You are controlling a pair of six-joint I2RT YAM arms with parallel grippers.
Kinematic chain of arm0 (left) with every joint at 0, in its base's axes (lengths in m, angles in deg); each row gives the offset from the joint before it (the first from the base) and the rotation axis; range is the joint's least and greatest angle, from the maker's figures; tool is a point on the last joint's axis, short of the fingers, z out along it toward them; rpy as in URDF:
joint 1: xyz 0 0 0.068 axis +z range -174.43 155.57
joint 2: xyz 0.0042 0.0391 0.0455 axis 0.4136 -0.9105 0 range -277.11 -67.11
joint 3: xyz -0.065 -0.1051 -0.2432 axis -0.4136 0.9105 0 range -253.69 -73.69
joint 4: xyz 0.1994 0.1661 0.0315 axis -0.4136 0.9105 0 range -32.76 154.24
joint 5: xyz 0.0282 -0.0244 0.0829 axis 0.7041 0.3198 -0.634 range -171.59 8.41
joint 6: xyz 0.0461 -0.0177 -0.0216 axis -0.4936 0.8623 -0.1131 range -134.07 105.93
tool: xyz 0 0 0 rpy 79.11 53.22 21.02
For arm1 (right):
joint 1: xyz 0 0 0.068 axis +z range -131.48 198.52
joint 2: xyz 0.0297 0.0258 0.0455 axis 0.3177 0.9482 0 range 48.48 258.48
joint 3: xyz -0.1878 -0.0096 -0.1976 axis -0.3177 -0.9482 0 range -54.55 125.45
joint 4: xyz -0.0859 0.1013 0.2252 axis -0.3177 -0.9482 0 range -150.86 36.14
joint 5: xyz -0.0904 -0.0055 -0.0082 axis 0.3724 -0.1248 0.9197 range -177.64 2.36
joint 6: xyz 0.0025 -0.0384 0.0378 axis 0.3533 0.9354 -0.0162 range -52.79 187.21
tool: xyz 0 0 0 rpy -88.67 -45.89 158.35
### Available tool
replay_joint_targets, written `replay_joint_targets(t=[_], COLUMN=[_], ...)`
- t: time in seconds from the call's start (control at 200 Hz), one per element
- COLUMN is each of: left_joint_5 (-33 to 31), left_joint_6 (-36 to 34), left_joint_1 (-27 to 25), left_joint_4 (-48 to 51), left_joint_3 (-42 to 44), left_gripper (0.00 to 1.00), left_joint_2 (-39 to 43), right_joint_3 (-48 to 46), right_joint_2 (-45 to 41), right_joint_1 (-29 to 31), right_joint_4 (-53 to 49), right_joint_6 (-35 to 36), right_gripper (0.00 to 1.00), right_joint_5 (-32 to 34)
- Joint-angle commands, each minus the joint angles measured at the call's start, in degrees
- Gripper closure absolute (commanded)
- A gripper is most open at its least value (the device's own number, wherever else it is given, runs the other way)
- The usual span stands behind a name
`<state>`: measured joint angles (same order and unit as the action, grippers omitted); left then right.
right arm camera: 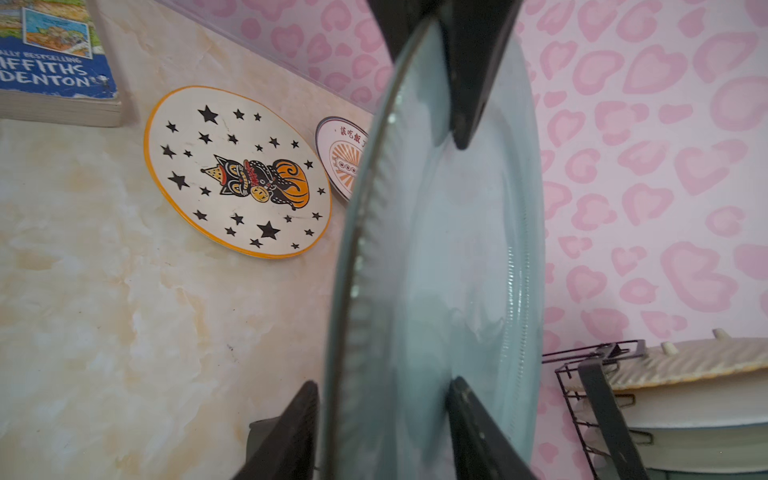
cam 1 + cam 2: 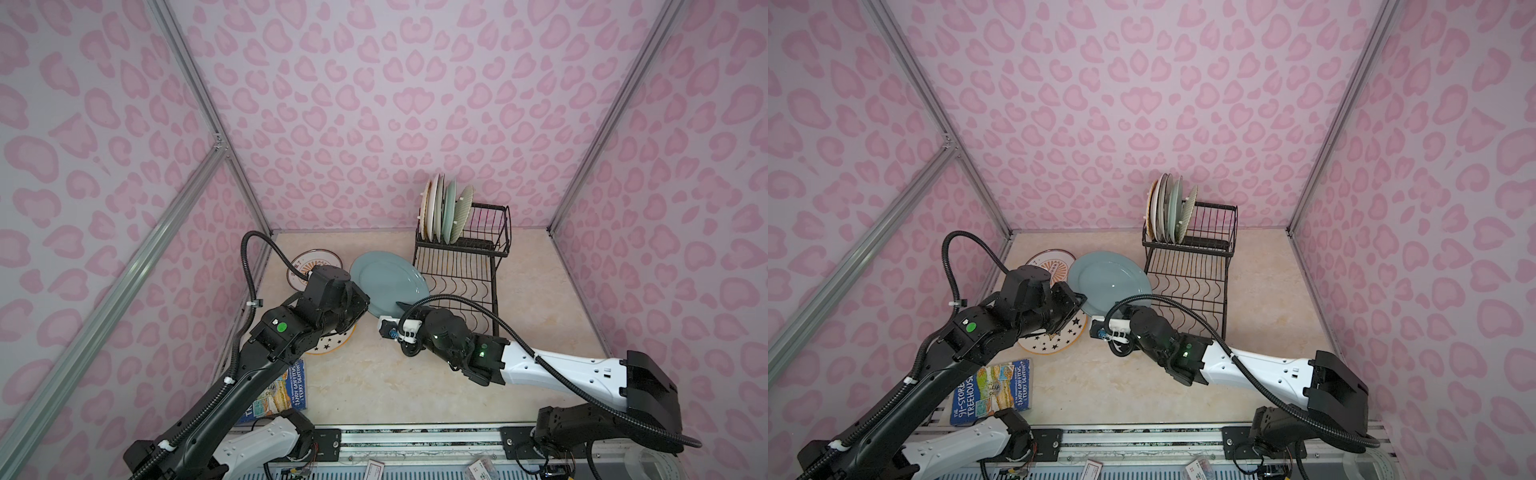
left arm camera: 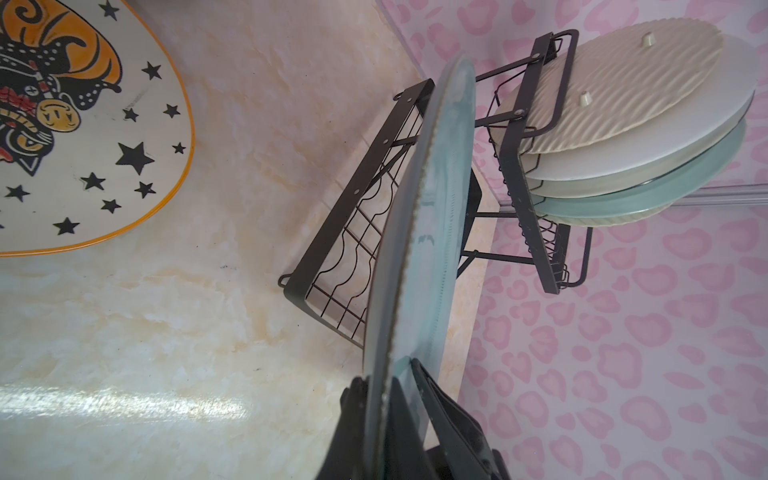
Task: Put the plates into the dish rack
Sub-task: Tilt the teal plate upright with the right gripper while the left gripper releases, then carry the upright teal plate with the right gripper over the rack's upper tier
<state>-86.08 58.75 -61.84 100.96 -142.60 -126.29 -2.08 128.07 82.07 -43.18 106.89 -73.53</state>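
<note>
The worktop (image 2: 374, 374) is carrying everything, and the rack (image 2: 457, 270) is standing at its far right side. About five plates (image 2: 442, 212) are already standing on edge in the rack's raised tier, packed together at one end. The rest of that tier and the whole lower tier of wavy wires are lying empty. Judging by what is showing, the job is looking a little past halfway, with three plates waiting outside the rack. The teal plate (image 2: 386, 282) is hanging tilted in the air just beside the lower tier. The star plate (image 1: 237, 170) is lying flat on the worktop near the front left, and the sunburst plate (image 2: 309, 264) is lying flat behind it. The left claw (image 3: 388, 374) is clamping the teal plate's rim, one finger on each face. The right claw (image 1: 382, 384) is straddling another part of that rim, fingers close to both faces, but I cannot tell whether it is gripping yet. What is remaining, likely: slotting the teal plate, then lifting the two flat ones
</note>
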Motion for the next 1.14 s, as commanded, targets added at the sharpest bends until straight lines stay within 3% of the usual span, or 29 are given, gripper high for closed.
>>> replay_joint_targets(t=[0.0,0.165,0.3,0.41,0.49,0.645,0.76,0.885,1.0,1.135], left_joint_5=[-0.2,-0.6,0.5,1.1,1.6,2.3,4.3,14.7,21.5,28.4], left_joint_6=[1.6,1.8,1.3,0.5,-1.0,-6.9,-13.1,-22.7,-32.7,-42.8], left_joint_1=[-0.2,-0.5,-0.5,-0.6,-0.6,-0.5,-0.6,-0.6,-0.6,-0.5], left_joint_4=[-5.1,-4.6,-5.0,-5.7,-7.1,-9.6,-18.0,-31.8,-27.8,-25.9], left_joint_3=[-0.5,-0.4,-0.2,0.6,1.3,0.7,2.4,4.3,0.2,3.1], left_gripper=[0.97,0.97,0.97,0.96,0.82,0.30,0.00,0.02,0.02,0.02], left_joint_2=[0.7,1.2,2.1,3.2,4.6,8.2,14.4,19.4,18.9,21.5], right_joint_3=[1.1,2.4,3.9,4.9,5.4,5.7,6.4,8.1,13.6,22.7], right_joint_2=[1.5,3.2,3.5,3.5,3.1,-0.4,-3.8,-7.4,-10.7,-14.0], right_joint_1=[0.3,1.0,1.2,1.2,1.2,1.2,1.2,1.8,1.8,0.7], right_joint_4=[3.2,3.8,0.8,-0.4,-1.0,-2.0,-5.5,-9.9,-16.7,-24.2], right_joint_6=[-0.6,-1.3,-3.4,-5.7,-7.3,-11.3,-15.2,-20.7,-29.6,-36.9], right_gripper=[0.67,0.81,1.00,1.00,1.00,1.00,1.00,1.00,1.00,1.00], right_joint_5=[1.9,3.3,2.6,3.9,5.0,6.6,6.8,9.1,13.0,14.6])
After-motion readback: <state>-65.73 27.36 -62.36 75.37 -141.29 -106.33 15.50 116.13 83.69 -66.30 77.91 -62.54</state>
